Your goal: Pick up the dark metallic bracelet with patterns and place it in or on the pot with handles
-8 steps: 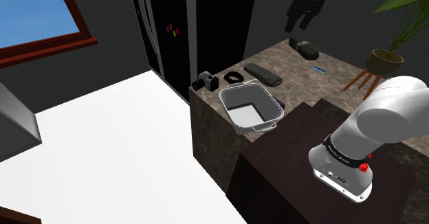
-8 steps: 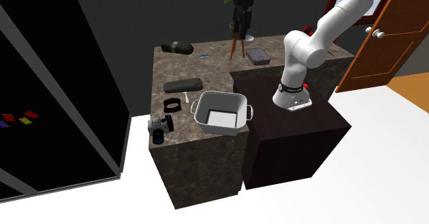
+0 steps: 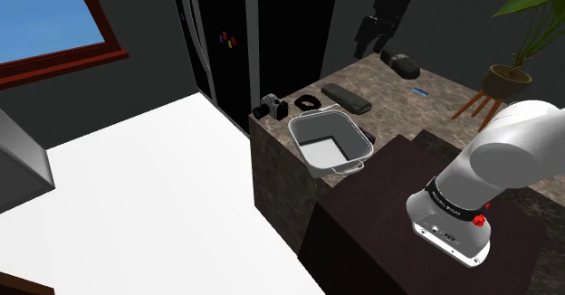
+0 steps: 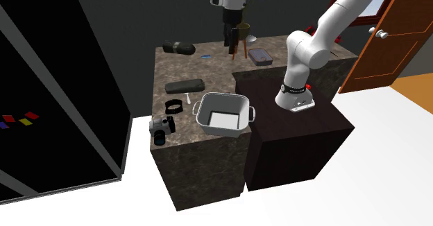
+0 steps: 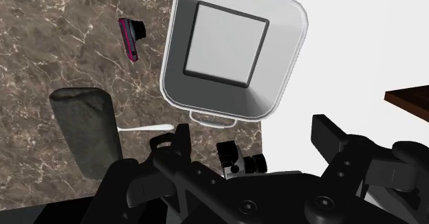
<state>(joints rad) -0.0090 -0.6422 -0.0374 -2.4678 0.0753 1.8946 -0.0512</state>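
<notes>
The dark bracelet lies flat on the marble counter, between a small camera and a long dark case. It also shows beside the pot as a dark ring. The grey square pot with handles stands at the counter's near edge and has nothing in it. My black gripper hangs high above the counter, well behind the bracelet and pot. In the wrist view the gripper is open, holding nothing, with the pot far below.
On the counter lie a dark cylinder, a small blue item, a grey tray, a magenta-edged object and a white spoon. A potted plant on a stool stands at the back. The dark stand adjoins the counter.
The gripper has come down and moved toward the shoulder view's left, nearer the middle of the counter. Nothing on the counter has moved.
</notes>
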